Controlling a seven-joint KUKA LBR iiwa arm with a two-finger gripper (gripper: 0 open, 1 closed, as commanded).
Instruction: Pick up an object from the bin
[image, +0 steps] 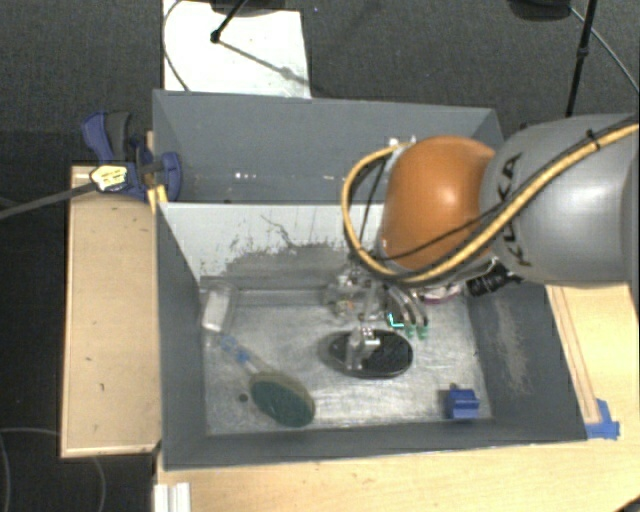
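My gripper hangs low in the middle of the bin, right over a flat black oval thing that lies on the floor. Its tip meets the middle of that black oval, and whether it has hold of it I cannot tell. A small blue block lies near the front right corner, apart from the gripper.
A dark green round pad on a clear handle lies at the front left. A small whitish clear piece rests by the left wall. The arm with its orange cover and cables reaches in from the right above the back of the bin.
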